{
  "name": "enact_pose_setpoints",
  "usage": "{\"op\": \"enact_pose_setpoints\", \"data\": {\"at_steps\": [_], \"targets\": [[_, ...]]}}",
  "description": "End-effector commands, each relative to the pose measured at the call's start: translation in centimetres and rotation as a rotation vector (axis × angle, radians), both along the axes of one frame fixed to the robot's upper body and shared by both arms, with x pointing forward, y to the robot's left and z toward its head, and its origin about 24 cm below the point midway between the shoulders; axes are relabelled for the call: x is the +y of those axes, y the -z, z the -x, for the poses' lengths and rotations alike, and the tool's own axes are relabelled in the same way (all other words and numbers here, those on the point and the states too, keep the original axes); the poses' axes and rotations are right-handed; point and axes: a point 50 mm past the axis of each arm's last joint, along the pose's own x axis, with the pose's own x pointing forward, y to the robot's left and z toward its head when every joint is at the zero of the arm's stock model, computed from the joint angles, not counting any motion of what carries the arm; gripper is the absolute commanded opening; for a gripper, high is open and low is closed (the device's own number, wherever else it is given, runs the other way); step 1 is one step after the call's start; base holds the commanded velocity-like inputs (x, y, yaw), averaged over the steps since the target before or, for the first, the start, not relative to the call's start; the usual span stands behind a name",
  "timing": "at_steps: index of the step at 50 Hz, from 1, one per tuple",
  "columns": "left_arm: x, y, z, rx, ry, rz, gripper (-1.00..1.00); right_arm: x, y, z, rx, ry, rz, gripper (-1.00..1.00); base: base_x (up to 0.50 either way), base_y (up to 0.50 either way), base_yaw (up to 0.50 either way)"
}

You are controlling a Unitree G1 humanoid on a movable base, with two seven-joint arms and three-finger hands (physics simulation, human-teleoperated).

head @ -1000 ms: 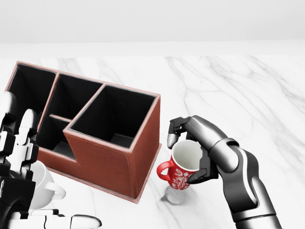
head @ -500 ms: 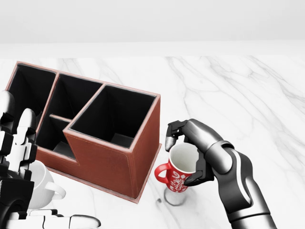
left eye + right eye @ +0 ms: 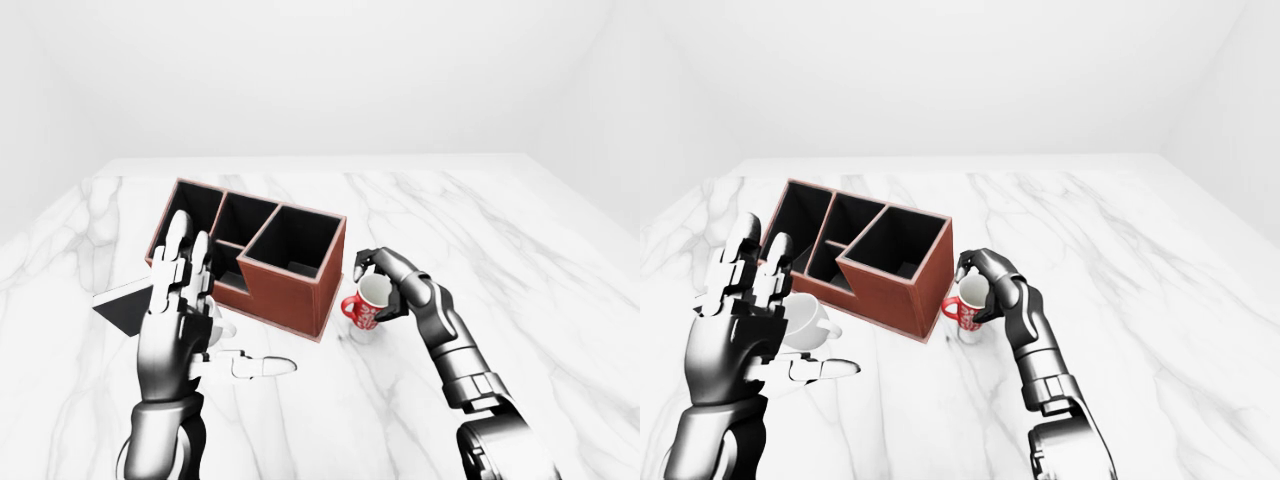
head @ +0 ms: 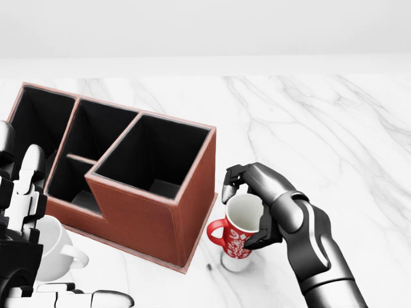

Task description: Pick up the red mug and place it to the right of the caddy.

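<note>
While the right hand is clasping the red mug around its rim and far wall, the mug is roughly upright with its mouth facing up, its base just above or barely touching the marble table. It is hanging just beside the caddy's right wall in the head view, so setting it down there looks close. Meanwhile the left hand is idling open-fingered, well apart, near a white mug.
</note>
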Motion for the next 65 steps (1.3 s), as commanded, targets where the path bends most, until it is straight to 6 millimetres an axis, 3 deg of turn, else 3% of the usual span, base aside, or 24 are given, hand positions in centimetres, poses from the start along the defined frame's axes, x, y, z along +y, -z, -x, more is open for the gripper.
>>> {"op": "enact_pose_setpoints", "data": {"at_steps": [1,34,65], "targets": [[0.0,0.0,0.0,0.000,0.001,0.000,1.00,0.0,0.6,-0.4,0.013,0.023,0.018,-1.00,0.00,0.00,0.00],[0.2,-0.2,0.1,-0.010,-0.003,0.002,1.00,-0.6,1.9,-2.1,0.055,0.134,0.026,-1.00,0.00,0.00,0.00],[0.1,-0.2,0.2,-0.012,-0.001,0.001,1.00,-0.4,5.0,-1.2,0.106,0.179,0.093,-1.00,0.00,0.00,0.00]]}}
